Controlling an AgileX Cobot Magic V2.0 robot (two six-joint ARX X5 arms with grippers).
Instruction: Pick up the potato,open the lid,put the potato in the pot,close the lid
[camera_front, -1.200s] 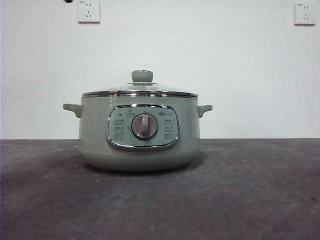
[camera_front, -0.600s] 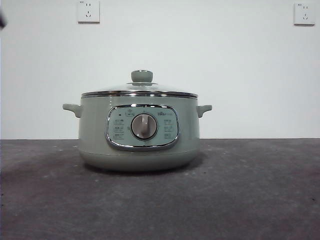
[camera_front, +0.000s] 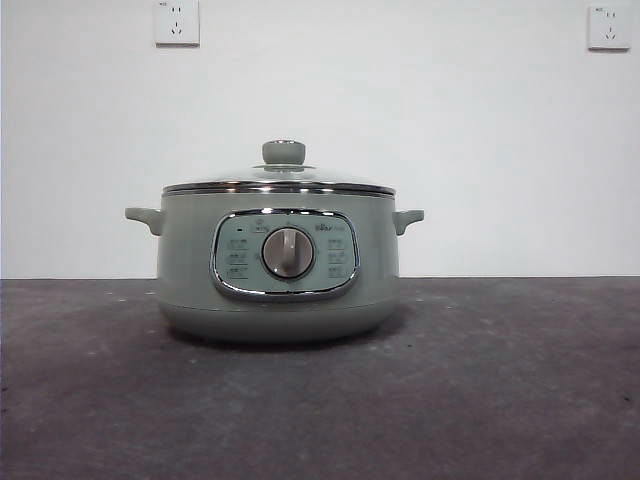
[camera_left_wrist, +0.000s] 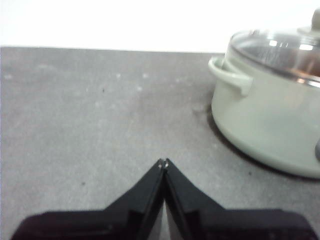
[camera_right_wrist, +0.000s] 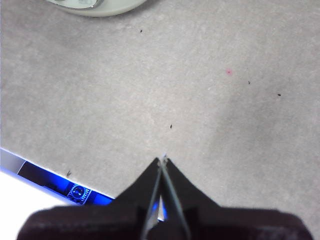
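Observation:
The sage-green pot (camera_front: 278, 270) stands in the middle of the grey table, its control panel and silver dial facing the front view. The glass lid (camera_front: 280, 182) with its green knob sits closed on the pot. The potato is out of view. My left gripper (camera_left_wrist: 163, 163) is shut and empty above bare table, apart from the pot (camera_left_wrist: 270, 115) and its lid (camera_left_wrist: 280, 50). My right gripper (camera_right_wrist: 163, 161) is shut and empty over bare table, with only an edge of the pot (camera_right_wrist: 95, 6) showing. Neither arm shows in the front view.
The grey table (camera_front: 500, 380) runs to a white wall with two sockets (camera_front: 177, 22) high up. The right wrist view shows the table's edge with a blue-lit strip (camera_right_wrist: 75, 191) close to the right gripper.
A black arm tip at the top left of the front view moved to the left edge and then went out of view. The pot and lid have not moved.

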